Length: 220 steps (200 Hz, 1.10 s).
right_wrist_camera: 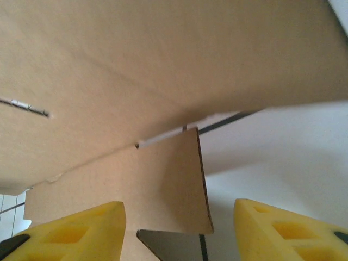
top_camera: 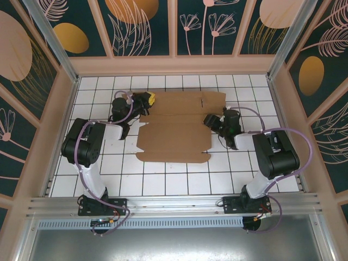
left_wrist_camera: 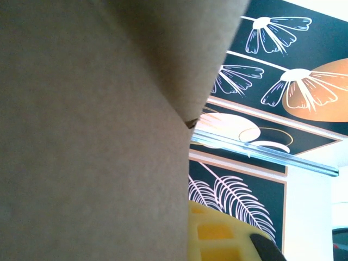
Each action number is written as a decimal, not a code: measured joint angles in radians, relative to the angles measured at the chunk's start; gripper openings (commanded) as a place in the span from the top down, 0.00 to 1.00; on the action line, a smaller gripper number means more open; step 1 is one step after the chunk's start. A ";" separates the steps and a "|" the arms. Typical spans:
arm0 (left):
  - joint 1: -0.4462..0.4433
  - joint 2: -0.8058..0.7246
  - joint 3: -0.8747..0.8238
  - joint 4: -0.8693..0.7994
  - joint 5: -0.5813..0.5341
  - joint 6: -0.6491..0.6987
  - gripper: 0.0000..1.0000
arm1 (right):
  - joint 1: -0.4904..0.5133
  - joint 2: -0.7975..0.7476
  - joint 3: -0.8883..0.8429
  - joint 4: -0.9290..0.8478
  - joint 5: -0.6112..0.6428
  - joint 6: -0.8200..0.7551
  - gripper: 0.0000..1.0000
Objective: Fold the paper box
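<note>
White-tiled table [top_camera: 163, 182] boxed in by dark walls [top_camera: 147, 22] painted with pale flowers and orange discs. Spread on the tiles between the 2 grippers, the paper box [top_camera: 174, 136], an unfolded brown cardboard sheet. Left gripper [top_camera: 148, 100] at the sheet's far left corner, pinched closed on the cardboard edge. Seen from the left wrist, board pressed close ahead of the 1 visible yellow finger [left_wrist_camera: 217, 239], covering everything to that finger's left, with a crease running diagonally above it. Right gripper [top_camera: 209, 119] at the sheet's right edge, yellow fingers [right_wrist_camera: 76, 231] parted with a wide gap and nothing clamped. Between those 2 fingers, a small cardboard tab [right_wrist_camera: 168, 185] hanging down, apart from both pads as far as can be told. Above and beyond the fingertips, a broad panel of the same sheet sloping overhead, with a short slot [right_wrist_camera: 27, 107] up and to the left of the left finger.
</note>
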 measured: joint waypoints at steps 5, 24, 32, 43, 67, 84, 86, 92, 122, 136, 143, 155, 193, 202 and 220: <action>0.000 -0.005 -0.002 -0.004 -0.002 0.000 1.00 | 0.009 0.000 -0.011 0.014 0.007 0.008 0.43; 0.000 -0.023 -0.009 -0.029 -0.016 0.001 1.00 | 0.026 0.000 -0.031 0.047 0.026 0.042 0.44; -0.001 -0.030 -0.011 -0.040 -0.022 0.001 1.00 | 0.025 0.000 -0.034 0.063 0.032 0.053 0.45; -0.001 -0.037 -0.012 -0.053 -0.026 0.004 1.00 | 0.022 0.000 -0.035 0.087 0.037 0.069 0.47; -0.001 -0.052 -0.017 -0.077 -0.029 0.013 1.00 | -0.003 0.005 -0.034 0.140 0.011 0.087 0.50; -0.002 -0.059 -0.027 -0.080 -0.033 0.018 1.00 | -0.033 0.031 -0.025 0.169 -0.028 0.096 0.52; -0.002 -0.060 -0.028 -0.080 -0.034 0.019 1.00 | -0.035 0.035 -0.023 0.171 -0.033 0.096 0.52; -0.002 -0.061 -0.032 -0.081 -0.036 0.019 1.00 | -0.045 0.053 -0.013 0.178 -0.052 0.098 0.53; -0.002 -0.064 -0.043 -0.084 -0.050 0.027 1.00 | -0.055 0.130 0.035 0.193 -0.136 0.105 0.54; 0.000 -0.065 -0.045 -0.085 -0.056 0.031 1.00 | -0.055 0.140 0.037 0.191 -0.154 0.110 0.53; -0.001 -0.065 -0.046 -0.086 -0.058 0.031 1.00 | -0.055 0.141 0.037 0.189 -0.161 0.114 0.54; -0.001 -0.066 -0.047 -0.087 -0.061 0.031 1.00 | -0.055 0.141 0.037 0.188 -0.167 0.114 0.53; -0.001 -0.069 -0.049 -0.090 -0.065 0.030 1.00 | -0.055 0.141 0.048 0.143 -0.170 0.108 0.48; -0.001 -0.070 -0.049 -0.090 -0.066 0.030 1.00 | -0.055 0.141 0.051 0.121 -0.164 0.098 0.48; -0.001 -0.074 -0.050 -0.090 -0.065 0.026 1.00 | -0.055 0.139 0.060 0.087 -0.154 0.081 0.48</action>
